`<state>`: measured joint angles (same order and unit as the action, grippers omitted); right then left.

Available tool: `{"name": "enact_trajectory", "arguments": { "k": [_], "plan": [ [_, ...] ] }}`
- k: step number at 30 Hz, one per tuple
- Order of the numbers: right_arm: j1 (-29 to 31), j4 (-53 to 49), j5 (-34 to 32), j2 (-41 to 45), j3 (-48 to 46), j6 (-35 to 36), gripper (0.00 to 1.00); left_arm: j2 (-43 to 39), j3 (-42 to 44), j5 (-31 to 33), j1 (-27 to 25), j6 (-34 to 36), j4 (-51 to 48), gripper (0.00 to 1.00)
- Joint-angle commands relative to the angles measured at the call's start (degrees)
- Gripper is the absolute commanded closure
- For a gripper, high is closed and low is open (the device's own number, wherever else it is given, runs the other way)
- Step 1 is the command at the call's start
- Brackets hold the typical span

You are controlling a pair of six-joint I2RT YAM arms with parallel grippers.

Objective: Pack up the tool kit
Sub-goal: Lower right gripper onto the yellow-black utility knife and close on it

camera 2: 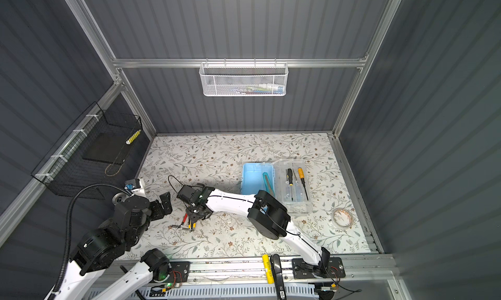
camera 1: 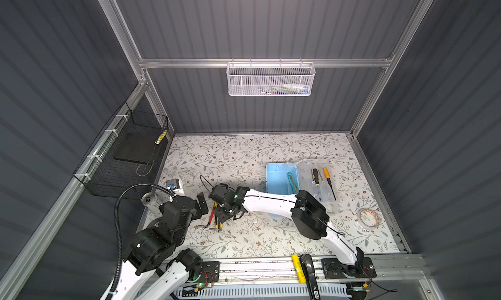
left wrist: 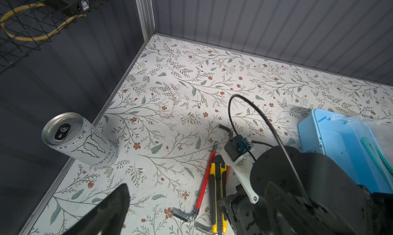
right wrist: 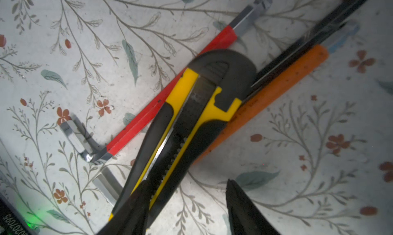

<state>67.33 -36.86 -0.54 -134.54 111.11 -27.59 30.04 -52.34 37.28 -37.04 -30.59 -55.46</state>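
the yellow-and-black plastic utility knife (right wrist: 191,121) lies flat on the floral bench (camera 1: 244,155), left of the open light-blue plastic tool box (camera 1: 276,187) and well apart from it. it rests across a red-sleeved steel hex key (right wrist: 170,100) and an orange-handled tool (right wrist: 276,83).

its long axis runs roughly from the bench's front edge toward the back wall, slightly skewed. the rounded black cap end points toward the back and the slim end toward the front. whether any blade is out i cannot tell.

the right pincer (right wrist: 187,181) hangs low over the slim end, about half open. one finger overlaps the knife's body, the other stands over bare bench, and it has hold of nothing that i can see. the left pincer (camera 1: 202,205) is spread wide and empty, off to the side.

the knife is likely light and stiff, with rubbery black flanks that should grip well. the hard yellow plastic and the slider track look slicker. the best hold is probably across its narrow width at mid-body. taken nearer one end it may tip, and the loose keys beneath could shift or be dragged along.
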Motion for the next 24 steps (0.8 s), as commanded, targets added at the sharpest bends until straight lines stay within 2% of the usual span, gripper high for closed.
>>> {"name": "enact_trajectory", "arguments": {
  "k": [1, 10, 15, 20, 24],
  "plan": [
    [-0.84, -3.63, -2.12, 0.65, -0.24, 1.45, 0.42, -0.66, -0.23, -0.46, -0.05, 0.82, -0.05, 0.01],
    [-4.72, -0.82, -2.02, 9.99, -15.57, 0.76, 0.42, -0.51, -0.27, -0.54, -0.05, 0.46, -0.19, 0.01],
    [-4.85, 4.28, 2.02, 15.65, -21.53, 8.2, 0.41, -0.38, -0.4, -0.71, -0.05, 0.35, -0.17, 0.01],
    [-4.81, 3.82, 2.17, 15.73, -19.86, 15.43, 0.38, 0.06, -0.5, -1.06, -0.05, -0.12, -0.25, 0.01],
    [-4.6, -1.19, 0.27, 11.47, -13.97, 15.71, 0.36, 0.41, -0.5, -1.18, -0.04, -0.96, -0.63, 0.0]
  ]
}}
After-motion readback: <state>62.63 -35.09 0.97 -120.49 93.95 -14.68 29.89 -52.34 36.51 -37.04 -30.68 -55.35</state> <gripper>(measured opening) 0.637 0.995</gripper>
